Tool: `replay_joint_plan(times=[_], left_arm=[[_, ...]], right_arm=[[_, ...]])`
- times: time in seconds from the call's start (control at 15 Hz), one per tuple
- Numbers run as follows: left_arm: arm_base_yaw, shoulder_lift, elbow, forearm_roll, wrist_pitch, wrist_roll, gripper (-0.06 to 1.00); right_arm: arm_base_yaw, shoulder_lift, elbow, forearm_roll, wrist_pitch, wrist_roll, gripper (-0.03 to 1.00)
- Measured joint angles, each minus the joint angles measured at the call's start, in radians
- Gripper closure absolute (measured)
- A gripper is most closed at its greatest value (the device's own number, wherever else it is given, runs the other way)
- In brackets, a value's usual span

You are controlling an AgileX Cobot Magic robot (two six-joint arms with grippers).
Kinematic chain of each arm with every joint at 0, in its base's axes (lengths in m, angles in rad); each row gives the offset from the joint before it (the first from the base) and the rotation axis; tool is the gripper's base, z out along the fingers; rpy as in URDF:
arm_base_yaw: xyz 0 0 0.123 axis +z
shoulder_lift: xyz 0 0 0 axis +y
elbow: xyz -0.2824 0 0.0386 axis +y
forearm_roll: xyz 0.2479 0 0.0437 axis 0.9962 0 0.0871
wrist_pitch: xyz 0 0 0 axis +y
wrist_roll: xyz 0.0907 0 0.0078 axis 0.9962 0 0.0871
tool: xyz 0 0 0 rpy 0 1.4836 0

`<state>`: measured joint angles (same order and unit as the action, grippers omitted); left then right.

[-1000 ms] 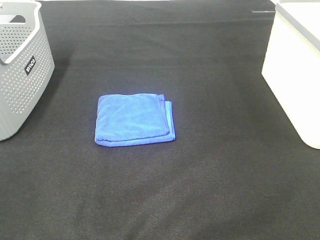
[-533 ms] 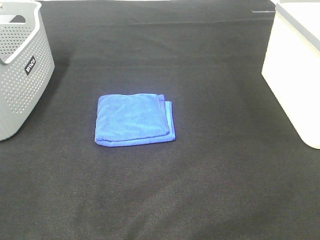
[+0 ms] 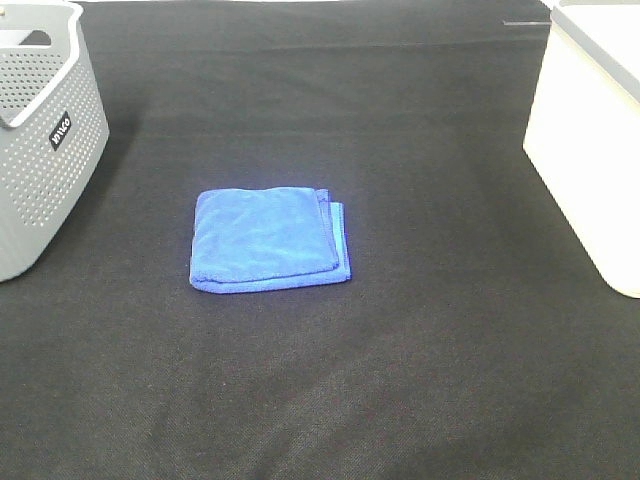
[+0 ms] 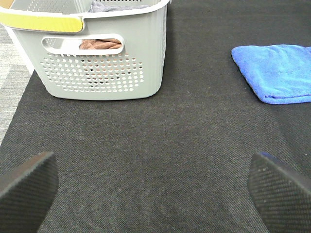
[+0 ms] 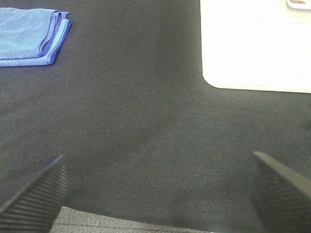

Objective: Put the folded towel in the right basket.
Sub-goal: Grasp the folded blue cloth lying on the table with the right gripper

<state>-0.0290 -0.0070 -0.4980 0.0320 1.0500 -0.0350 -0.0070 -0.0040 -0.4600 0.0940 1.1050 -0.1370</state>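
A folded blue towel (image 3: 268, 239) lies flat on the black table mat, left of centre. It also shows in the left wrist view (image 4: 275, 71) and the right wrist view (image 5: 30, 42). The right basket (image 3: 592, 130) is white and stands at the right edge; its wall shows in the right wrist view (image 5: 255, 46). My left gripper (image 4: 155, 194) is open and empty, low over bare mat near the grey basket. My right gripper (image 5: 155, 194) is open and empty over bare mat between the towel and the white basket. Neither gripper shows in the exterior high view.
A grey perforated basket (image 3: 40, 140) stands at the left edge, holding brown cloth, seen through its handle slot in the left wrist view (image 4: 99, 44). The black mat (image 3: 400, 380) ends near the right gripper, with grey floor beyond (image 5: 121, 224).
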Motion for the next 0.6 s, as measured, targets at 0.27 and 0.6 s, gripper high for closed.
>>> replay_joint_plan(times=[0.27,0.6], left_arm=[[0.000,0.000,0.000,0.000,0.000,0.000,-0.04],[0.000,0.000,0.000,0.000,0.000,0.000,-0.04]], right_arm=[[0.000,0.000,0.000,0.000,0.000,0.000,0.00],[0.000,0.207,-0.096,0.028,-0.027,-0.027,0.00]])
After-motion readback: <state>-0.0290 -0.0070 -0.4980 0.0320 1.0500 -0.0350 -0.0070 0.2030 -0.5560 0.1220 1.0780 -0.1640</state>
